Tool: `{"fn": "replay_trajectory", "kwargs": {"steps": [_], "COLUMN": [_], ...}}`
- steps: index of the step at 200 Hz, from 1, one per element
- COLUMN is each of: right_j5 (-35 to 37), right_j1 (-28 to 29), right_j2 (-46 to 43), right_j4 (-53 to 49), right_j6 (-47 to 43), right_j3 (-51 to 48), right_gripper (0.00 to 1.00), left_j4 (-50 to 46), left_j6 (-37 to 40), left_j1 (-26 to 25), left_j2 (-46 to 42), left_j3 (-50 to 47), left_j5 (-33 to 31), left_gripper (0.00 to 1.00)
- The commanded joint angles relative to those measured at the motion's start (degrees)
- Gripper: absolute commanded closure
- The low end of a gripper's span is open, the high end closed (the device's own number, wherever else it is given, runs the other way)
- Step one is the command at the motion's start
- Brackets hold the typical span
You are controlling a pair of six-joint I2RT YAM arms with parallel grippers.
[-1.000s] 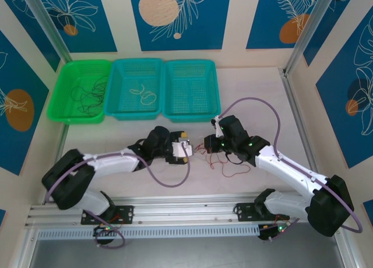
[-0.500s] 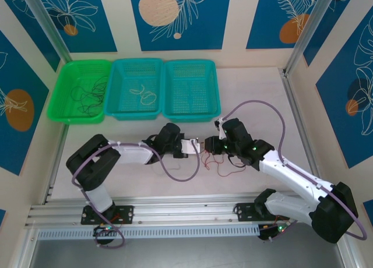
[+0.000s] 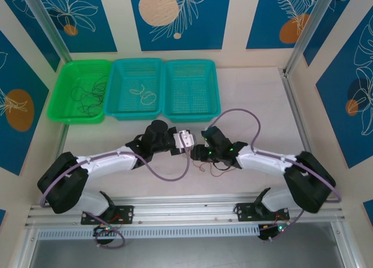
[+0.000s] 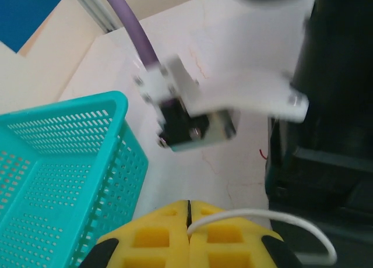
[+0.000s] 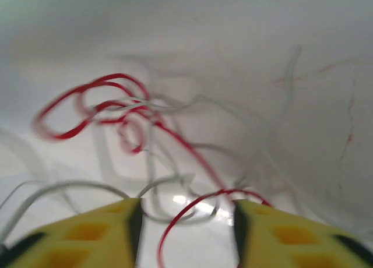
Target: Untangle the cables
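Step in hand: One strand is judged to be in the course of being drawn out of the knot, with one claw pinching and the other set at the tangle.

Tangle: the cables (image 3: 214, 165) are seen as red and whitish loops on the table (image 3: 256, 93). They lie about midway between its left and right edges, nearer the near edge than the baskets, and just beside the right gripper (image 5: 185, 220).

Left gripper (image 4: 188, 240): The fingers are pressed together. A whitish cable (image 4: 274, 218) is pinched at the seam and curves away to the right.

Right gripper: The jaws are held apart and nothing is clamped. A red cable (image 5: 111, 103) and pale strands lie in front of the fingers and partly in the gap.

Baskets: Three are set in a row along the far edge, toward the far-left corner. Dark wires (image 3: 87, 96) are held in the green basket (image 3: 84, 62) and whitish wires (image 3: 144, 93) in the middle teal basket (image 3: 137, 61). The right teal basket (image 3: 191, 62) stands just beyond the two grippers.

Progress: Sorting is judged partly done, since a red and whitish knot is left on the table.

Next move: The red loops would need to be held down or clamped by the right gripper while the pinched whitish cable is pulled away slowly. Once free, it would be carried to the middle teal basket.

Risk: The whole knot could be dragged along if nothing anchors it.
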Motion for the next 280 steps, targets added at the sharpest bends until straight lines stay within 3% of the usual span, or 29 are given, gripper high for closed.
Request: {"fn": "replay_trajectory", "kwargs": {"steps": [1,26,61,86,106,140,175,228,280], "right_j5": [7.0,8.6,9.3,10.0,8.2,7.7,7.1,4.6,5.3], "right_j1": [-1.1,-4.7,-8.6,-10.6,-11.4,-11.1,-11.1,-11.1,-11.2], "right_j2": [2.6,1.6,-1.1,-3.0,-5.0,-9.1,-15.2,-27.3,-34.9], "right_j4": [-3.0,-6.2,-9.2,-11.6,-11.9,-16.7,-20.4,-26.0,-31.2], "right_j6": [7.6,11.9,12.9,13.9,12.8,10.4,9.9,8.9,9.2], "right_j3": [2.0,0.3,-2.5,-3.8,-4.1,-1.3,0.1,1.5,2.2], "right_gripper": [0.86,0.98,1.0,1.0,1.0,0.77,0.65,0.59,0.57], "left_j4": [0.3,-1.3,-11.5,-22.6,-29.1,-31.5,-34.2,-37.4,-40.3], "left_j6": [-8.4,-13.1,-23.6,-33.0,-38.8,-38.9,-39.5,-42.4,-41.8], "left_j1": [-0.6,-0.3,2.1,8.6,16.8,25.2,32.1,40.3,42.4], "left_j2": [-4.7,-11.8,-22.4,-26.8,-26.5,-20.6,-7.7,10.9,22.3], "left_j3": [-1.7,-3.4,-0.7,6.5,14.1,27.8,43.3,57.4,60.3], "left_j5": [-0.1,-5.7,-17.3,-22.5,-20.3,-17.2,-13.9,-11.8,-12.2], "left_gripper": [1.0,1.0,1.0,1.0,1.0,1.0,1.0,1.0,1.0]}}
